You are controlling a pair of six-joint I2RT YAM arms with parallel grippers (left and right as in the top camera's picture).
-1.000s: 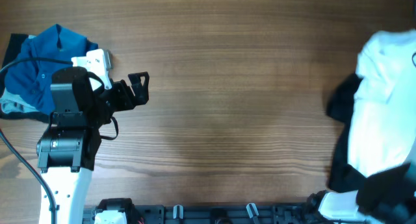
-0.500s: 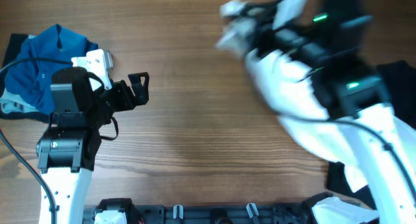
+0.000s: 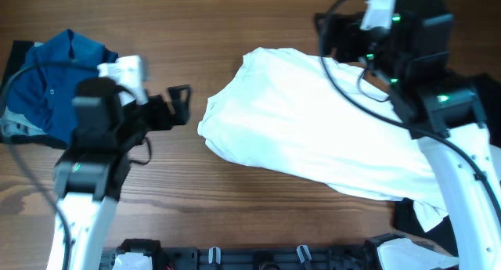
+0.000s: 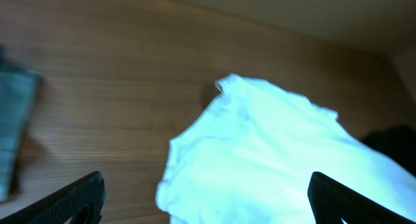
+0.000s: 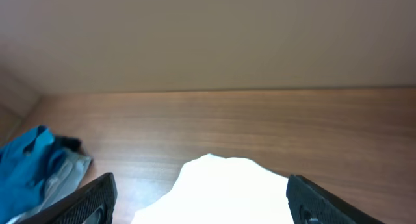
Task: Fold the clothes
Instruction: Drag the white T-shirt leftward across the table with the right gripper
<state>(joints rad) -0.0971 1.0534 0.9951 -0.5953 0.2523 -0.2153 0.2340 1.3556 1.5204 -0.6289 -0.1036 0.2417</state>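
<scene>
— Right, where does the white shirt lie?
— Across the middle and right of the surface. Its long axis slants from the far centre down to the near right, where its end reaches a dark garment.
— And the end effectors?
— The left end effector sits just beside the shirt's left edge, fingers apart with nothing between them. Its wrist view looks straight onto that edge. The right end effector hangs over the shirt's far edge, fingers spread wide. Cloth shows below the gap but is not pinched.
— So which arm for which end?
— I'd judge the left arm is nearer the rumpled left corner and the right arm nearer the far edge. Both would reach inward, toward the centre. The shirt probably wants flattening along that slant first.
— The blue clothes?
— Heaped at the far left, behind the left arm, well apart from the shirt.
</scene>
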